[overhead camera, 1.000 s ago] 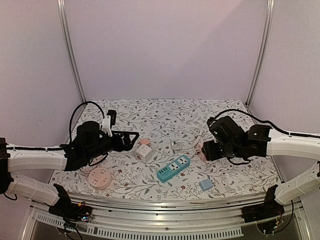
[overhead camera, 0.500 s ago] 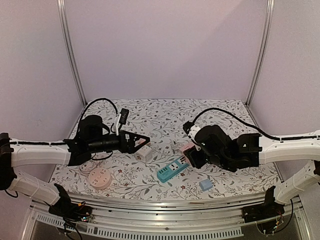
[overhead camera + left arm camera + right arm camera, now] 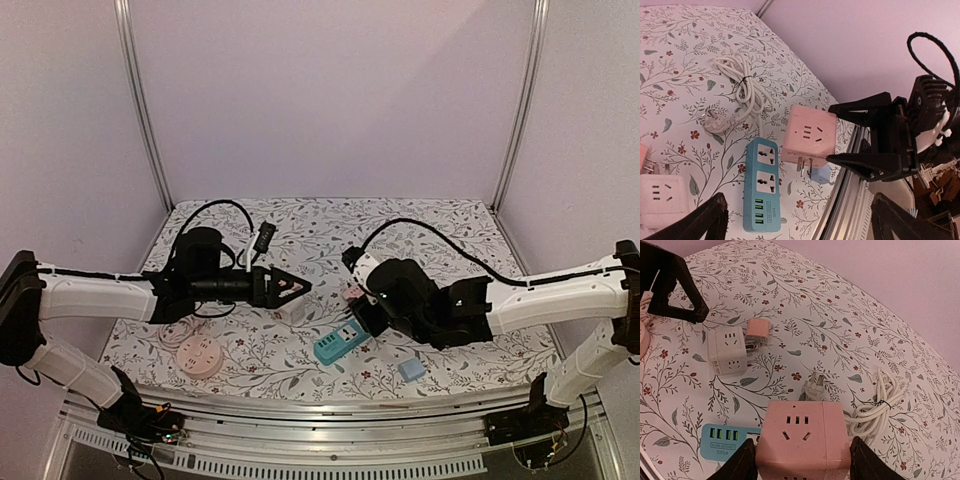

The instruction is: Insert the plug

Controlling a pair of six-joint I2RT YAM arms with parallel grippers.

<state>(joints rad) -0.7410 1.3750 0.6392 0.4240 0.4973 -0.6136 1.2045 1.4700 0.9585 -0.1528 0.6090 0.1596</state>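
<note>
- The right gripper [image 3: 802, 462] has its fingers pinching the pink cube adapter [image 3: 801, 436] by two opposite sides. The cube is held clear of the table with its prongs [image 3: 802, 164] pointing down.
- In the left wrist view, the teal power strip [image 3: 762, 186] lies on the table at about 7 o'clock from the cube. The prongs are not over a socket yet.
- The left gripper [image 3: 292, 286] has its fingers spread wide and holds nothing. It hovers near the white cube socket [image 3: 290, 311], at 9 o'clock from the pink cube in the top view.
- Step in hand, as I judge it: carrying and lining up, with insertion not begun. Next, the prongs need to be centred over one strip socket, turned to match its slots, and pressed straight down. The strip lies loose and may skid, so the free gripper could steady it.
- No container is in view. The strip, the white cube and the round pink block have sockets, and all of them are empty.
- Farther out, a coiled white cable [image 3: 879, 407] lies at 2 o'clock from the cube in the right wrist view.
</note>
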